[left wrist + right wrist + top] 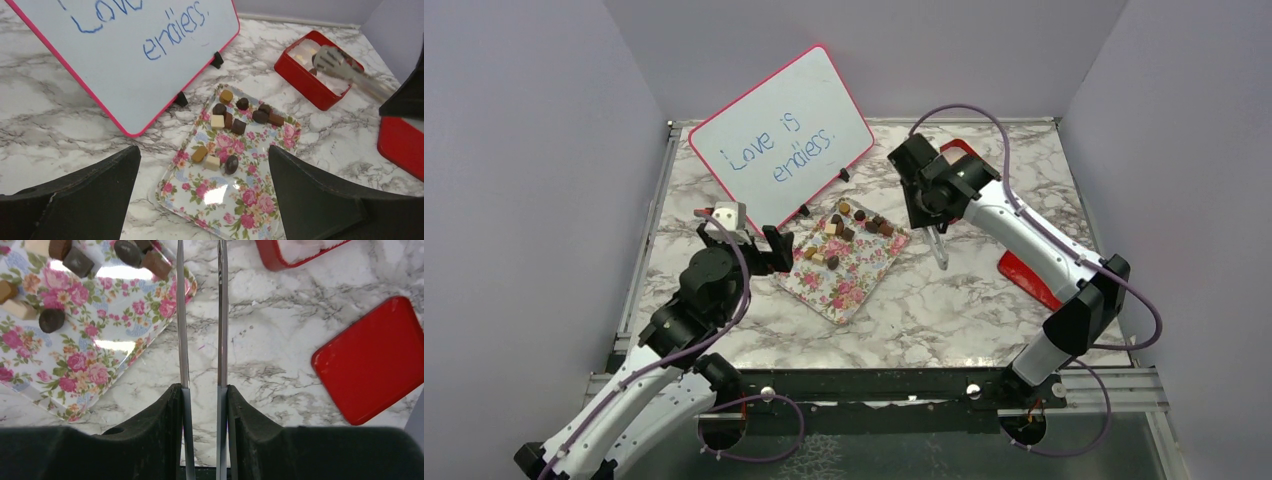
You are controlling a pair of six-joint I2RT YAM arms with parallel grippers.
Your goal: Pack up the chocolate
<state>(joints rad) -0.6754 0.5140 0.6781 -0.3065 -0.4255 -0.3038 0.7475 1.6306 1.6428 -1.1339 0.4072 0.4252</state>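
The chocolate is several small dark, brown and cream pieces on the far half of a floral tray; it also shows in the left wrist view and the right wrist view. My left gripper hovers at the tray's left edge, open and empty. My right gripper is shut on metal tongs, whose arms stand slightly apart. The tongs point down just right of the tray. Seen from the left wrist, their tips overlap the red box.
A pink-rimmed whiteboard stands propped behind the tray. The red box sits at the back right, mostly hidden by my right arm. Its red lid lies flat on the marble to the right, under the right forearm.
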